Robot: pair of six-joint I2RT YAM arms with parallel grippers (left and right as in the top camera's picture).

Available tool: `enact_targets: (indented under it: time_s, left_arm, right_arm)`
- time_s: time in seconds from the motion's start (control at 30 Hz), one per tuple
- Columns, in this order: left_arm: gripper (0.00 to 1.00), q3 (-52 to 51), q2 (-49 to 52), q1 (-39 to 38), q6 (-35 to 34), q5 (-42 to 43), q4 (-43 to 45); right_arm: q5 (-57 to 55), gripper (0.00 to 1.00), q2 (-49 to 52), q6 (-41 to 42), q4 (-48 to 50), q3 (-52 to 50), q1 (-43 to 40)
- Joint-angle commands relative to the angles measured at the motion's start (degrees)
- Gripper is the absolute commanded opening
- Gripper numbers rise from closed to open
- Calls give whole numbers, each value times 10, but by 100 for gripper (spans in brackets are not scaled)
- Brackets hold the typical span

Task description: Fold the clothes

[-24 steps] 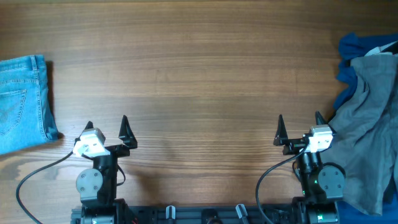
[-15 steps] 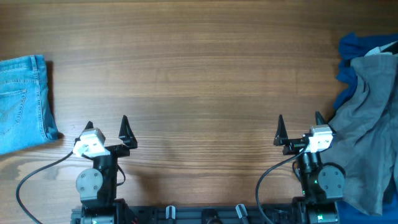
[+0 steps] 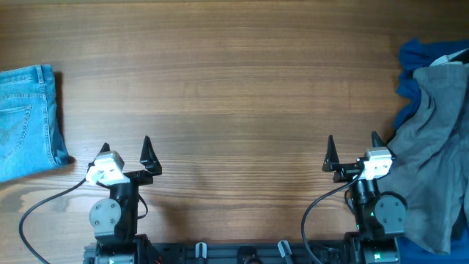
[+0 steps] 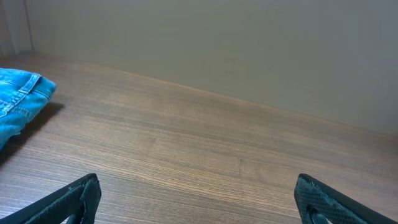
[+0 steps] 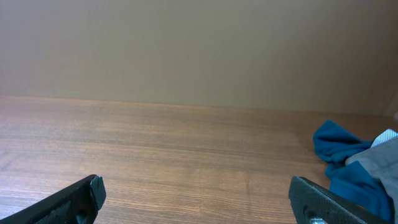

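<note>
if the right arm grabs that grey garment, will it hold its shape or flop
Likely floppy: the grey garment lies crumpled in soft folds, so it should drape and sag from one pinch. It overlaps the blue garment, so lifting may drag that along.

Folded denim [image 3: 27,121] left; grey shorts [image 3: 432,154] heaped right.

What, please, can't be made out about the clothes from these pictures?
- Overhead: the denim garment runs off the left edge; its full extent is unseen.
- Overhead: the grey garment is cut by the right edge and covers most of the blue garment.
- Wrist views: each catches only a corner of these garments at its frame edge.
</note>
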State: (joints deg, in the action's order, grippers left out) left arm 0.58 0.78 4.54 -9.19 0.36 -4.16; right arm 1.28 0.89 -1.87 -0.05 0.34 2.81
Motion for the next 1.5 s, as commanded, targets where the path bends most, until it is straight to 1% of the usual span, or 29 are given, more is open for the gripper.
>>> enact_targets:
  time_s: [0.0,0.5,0.6,0.8,1.07,1.2,1.47]
  left_arm:
    - [100,-3,-4,-3,11,11,-2]
    - [100,-3,-4,-3,10,12,-2]
    - [100,-3,-4,-3,7,16,-2]
    - [100,-3,-4,-3,-37,16,-2]
    - [100,12,-4,-3,-37,31,-2]
    - [100,35,-3,-3,-36,31,-6]
    - [100,114,63,-3,-36,31,-70]
  right_arm:
    - [9,100,-1,-11,2,0,-3]
    - [19,100,-1,-9,6,0,-2]
    - [26,100,-1,18,8,0,-3]
    - [26,100,-1,55,8,0,-3]
    - [26,100,3,80,-12,30,-2]
    - [26,100,31,80,-12,59,-3]
    - [31,100,188,80,-31,173,-3]
